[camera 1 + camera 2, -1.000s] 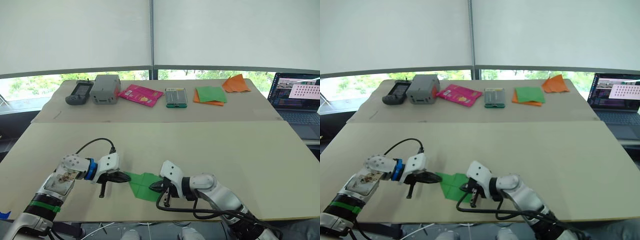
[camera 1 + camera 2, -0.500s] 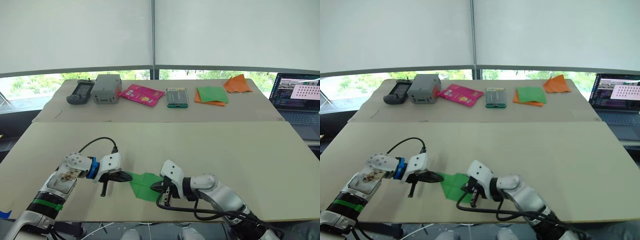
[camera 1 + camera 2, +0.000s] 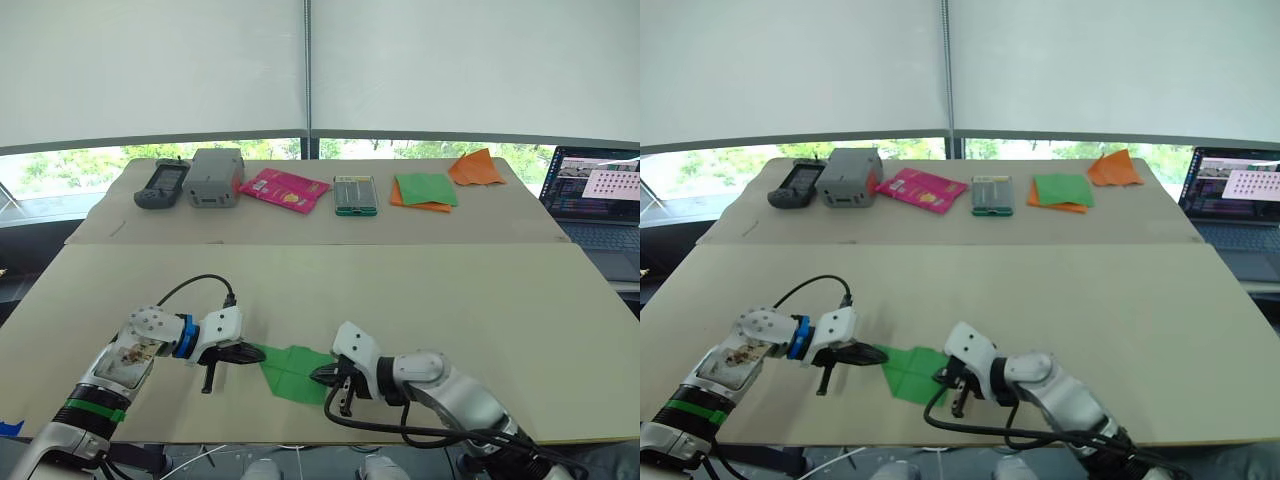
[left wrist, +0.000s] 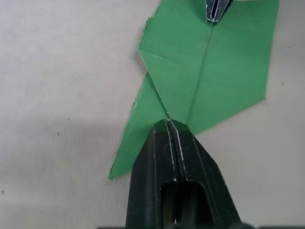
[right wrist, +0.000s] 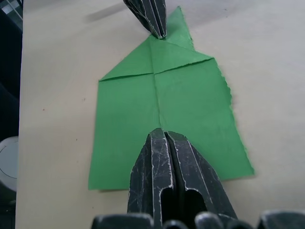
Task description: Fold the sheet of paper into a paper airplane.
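The sheet of paper [image 3: 292, 368] lies flat on the near table, bright green, with a centre crease and two corners folded in to a point. A torn-edged flap [image 4: 138, 133] sticks out beside that point. My left gripper [image 3: 258, 353] is shut, its tip [image 4: 169, 125] resting on the pointed end. My right gripper [image 3: 323, 376] is shut too, its tip [image 5: 162, 136] pressing on the centre crease near the square end. The two grippers face each other along the crease, the paper [image 5: 190, 109] spread between them.
On the far table stand a black handheld device [image 3: 159, 184], a grey box [image 3: 211, 177], a pink packet [image 3: 281, 190], a small tin [image 3: 353, 194], a green sheet on orange paper [image 3: 423, 190] and crumpled orange paper [image 3: 474, 167]. A laptop [image 3: 600, 200] sits at the right.
My right gripper has slid a little to the right along the crease, toward the sheet's square end. The left gripper has stayed on the point.
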`<control>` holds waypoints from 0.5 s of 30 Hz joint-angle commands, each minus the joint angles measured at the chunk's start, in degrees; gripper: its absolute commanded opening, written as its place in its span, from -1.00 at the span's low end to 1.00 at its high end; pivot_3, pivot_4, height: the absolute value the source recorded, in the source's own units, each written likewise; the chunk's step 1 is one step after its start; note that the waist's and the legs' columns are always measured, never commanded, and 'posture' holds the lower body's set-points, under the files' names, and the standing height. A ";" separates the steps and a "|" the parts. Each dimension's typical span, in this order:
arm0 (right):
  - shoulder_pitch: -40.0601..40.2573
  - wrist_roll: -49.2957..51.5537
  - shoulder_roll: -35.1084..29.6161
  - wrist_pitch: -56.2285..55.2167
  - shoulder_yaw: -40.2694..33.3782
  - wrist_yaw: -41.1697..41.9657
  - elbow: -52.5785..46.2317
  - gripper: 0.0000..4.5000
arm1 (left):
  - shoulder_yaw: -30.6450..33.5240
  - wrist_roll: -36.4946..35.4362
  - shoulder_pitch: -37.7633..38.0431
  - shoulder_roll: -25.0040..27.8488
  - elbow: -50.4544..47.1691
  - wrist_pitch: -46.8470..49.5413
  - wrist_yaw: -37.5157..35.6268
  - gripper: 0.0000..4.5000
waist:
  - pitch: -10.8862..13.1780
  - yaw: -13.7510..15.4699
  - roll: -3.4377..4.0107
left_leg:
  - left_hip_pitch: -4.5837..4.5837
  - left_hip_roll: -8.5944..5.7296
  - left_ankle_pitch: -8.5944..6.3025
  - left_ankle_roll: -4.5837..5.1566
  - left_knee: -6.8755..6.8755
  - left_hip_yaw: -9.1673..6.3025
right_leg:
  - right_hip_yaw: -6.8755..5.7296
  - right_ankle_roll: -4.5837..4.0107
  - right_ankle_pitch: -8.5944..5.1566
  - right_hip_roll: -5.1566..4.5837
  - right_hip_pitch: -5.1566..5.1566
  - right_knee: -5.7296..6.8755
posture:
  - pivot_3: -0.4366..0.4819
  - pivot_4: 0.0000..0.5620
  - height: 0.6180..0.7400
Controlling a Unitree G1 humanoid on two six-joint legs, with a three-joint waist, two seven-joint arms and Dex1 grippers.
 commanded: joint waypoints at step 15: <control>6.48 0.41 -8.50 9.49 0.34 -3.18 0.90 -1.00 | -2.06 2.58 1.39 0.41 1.95 1.14 -0.36 -0.98 | 0.00 0.02 -0.01 | -0.15 0.00 -0.01 -0.01 0.00 0.01 | 0.00 0.01 0.00 -0.03 0.08 -0.48 | -0.05 -0.47 1.00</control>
